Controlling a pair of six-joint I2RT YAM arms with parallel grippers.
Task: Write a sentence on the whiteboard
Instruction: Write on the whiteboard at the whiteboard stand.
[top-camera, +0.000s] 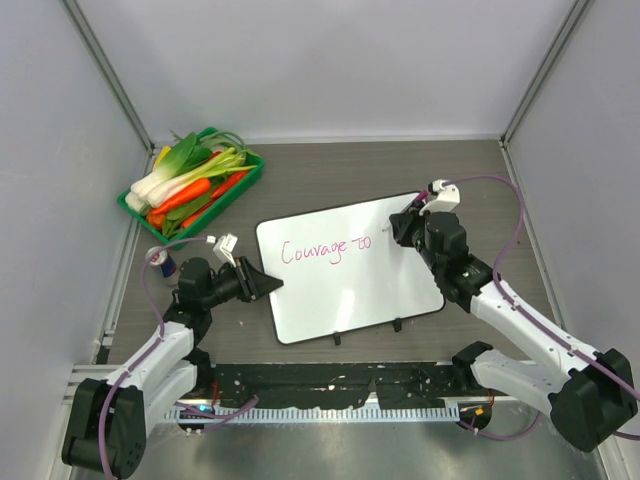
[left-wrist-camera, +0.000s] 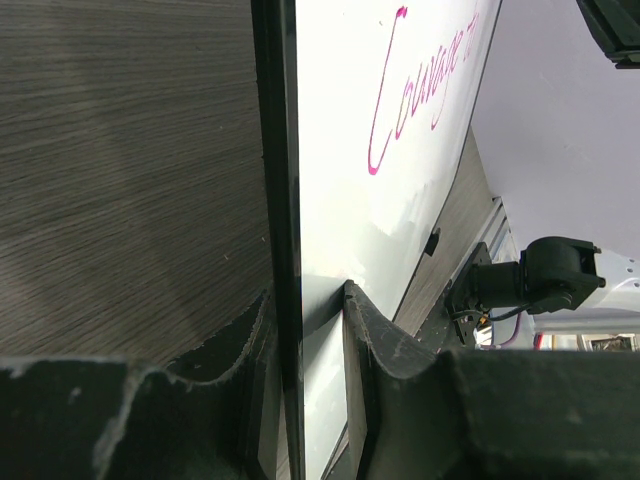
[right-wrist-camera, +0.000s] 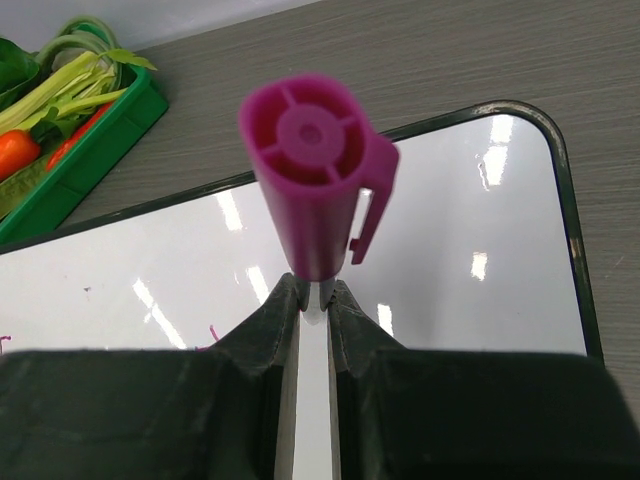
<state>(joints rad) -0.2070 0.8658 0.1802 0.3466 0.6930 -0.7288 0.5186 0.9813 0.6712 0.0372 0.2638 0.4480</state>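
Observation:
The whiteboard (top-camera: 350, 285) stands at a slant mid-table, slightly rotated, with two black clips on its near edge. Pink cursive writing (top-camera: 325, 248) reads "Courage to" across its left and middle. My left gripper (top-camera: 268, 284) is shut on the board's left edge; in the left wrist view its jaws (left-wrist-camera: 305, 315) straddle the black frame (left-wrist-camera: 278, 180), and the writing (left-wrist-camera: 420, 90) shows there too. My right gripper (top-camera: 404, 228) is over the board's far right part, just right of "to". It is shut on a magenta marker (right-wrist-camera: 318, 185), cap end toward the camera, over the board (right-wrist-camera: 470, 260).
A green tray (top-camera: 243, 186) of leeks, carrots and other vegetables stands at the far left; it also shows in the right wrist view (right-wrist-camera: 95, 135). A small red and blue can (top-camera: 166, 264) stands by the left arm. Grey walls enclose three sides.

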